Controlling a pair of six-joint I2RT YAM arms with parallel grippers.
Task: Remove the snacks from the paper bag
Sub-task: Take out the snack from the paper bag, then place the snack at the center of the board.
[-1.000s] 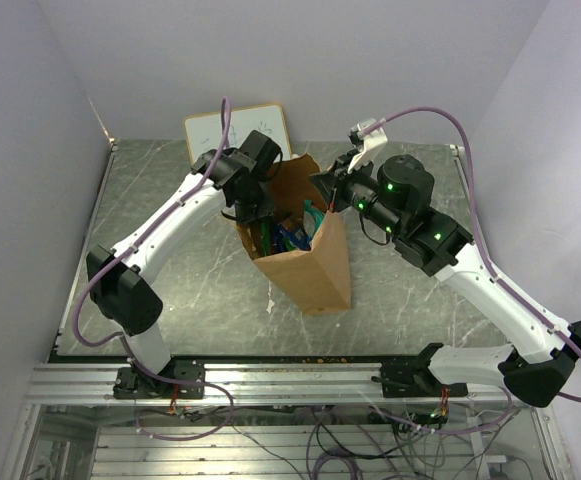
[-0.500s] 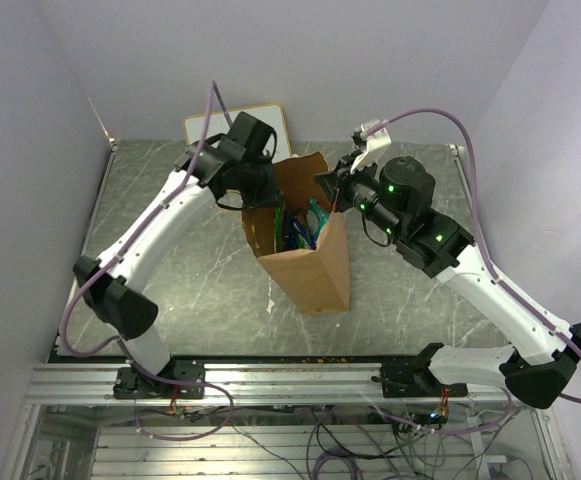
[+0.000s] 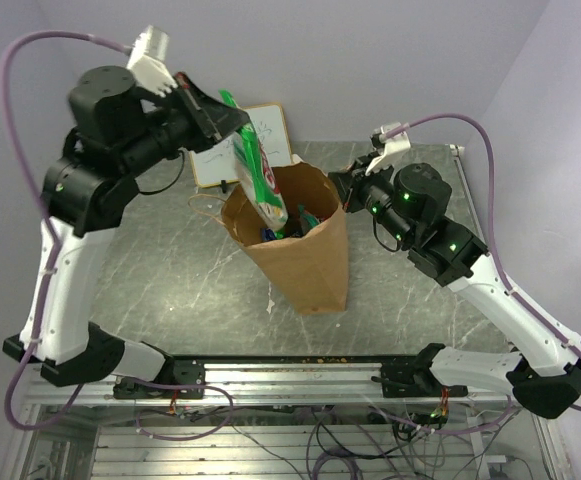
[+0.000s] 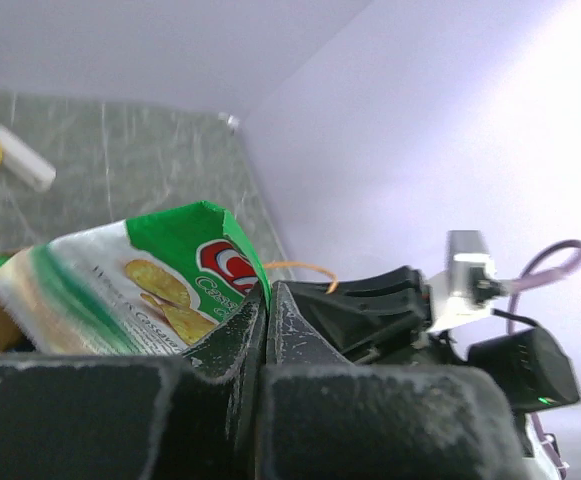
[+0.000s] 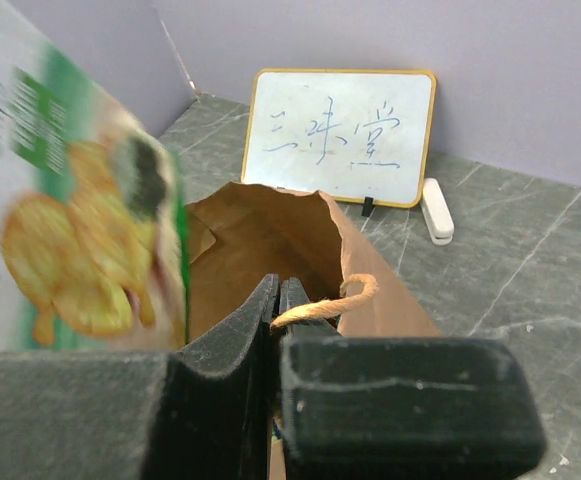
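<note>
Left fingers (image 3: 232, 122) are pressed shut on the top edge of a green packet (image 3: 255, 178). The packet hangs high over the bag (image 3: 305, 262), toward 10 o'clock of its mouth. The left wrist view shows the same pinch, with the pads meeting on the printed foil (image 4: 140, 285).

By my reading the task is only begun. This one packet is lifted nearly clear but is not yet set down on the worktop (image 3: 170, 270), and no snack lies outside the bag. Inside the mouth, blue and green packets (image 3: 295, 222) show, so more are left to fetch.

Right fingers (image 3: 342, 186) sit at 2 o'clock of the mouth, closed on the bag's edge. In the right wrist view the twisted handle (image 5: 325, 300) comes out from between them, and they seem to be steadying the bag upright.

Several things are hard to make out:
- Whether the green packet's lower end has cleared the rim cannot be told from above.
- How many packets are in the bag is hidden by its walls and by the hanging packet.
- The green packet is blurred in the right wrist view.
- The board (image 3: 270, 128) at 12 o'clock is partly covered by the left arm.
</note>
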